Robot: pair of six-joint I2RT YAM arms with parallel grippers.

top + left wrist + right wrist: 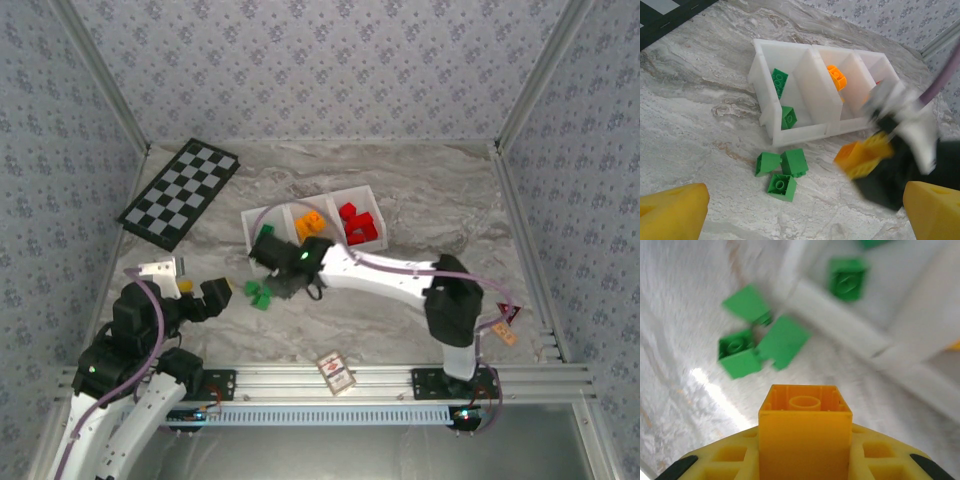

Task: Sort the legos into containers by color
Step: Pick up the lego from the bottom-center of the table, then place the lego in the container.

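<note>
Tray (262,215) of three joined white compartments sits mid-table (420,190), long axis running left-right. Left compartment: two green bricks, one at the far side (780,81) and one against the near wall (788,117). Middle compartment: orange (836,77), at least one brick; can't split the orange patch in the top view into an exact count. Right compartment: red cluster (358,225), several bricks packed together, exact number not readable. Three loose green bricks (781,172) lie touching in a clump on the table just in front of the tray's left compartment. Right gripper (268,262) is clamped on one orange brick (805,435), studs-hollow side facing the wrist camera, held over the table just in front of the tray's near wall, beside the green clump; motion blur on it in the left wrist view. Left gripper (802,217) is spread wide with nothing between its yellow fingers (672,212), above the table near-left of the loose greens. Counts: green 5 (2 binned, 3 loose), orange 1 held plus the binned ones, red all binned. Off-task: checkerboard (180,192) far left, small card box (337,373) at the near edge.
</note>
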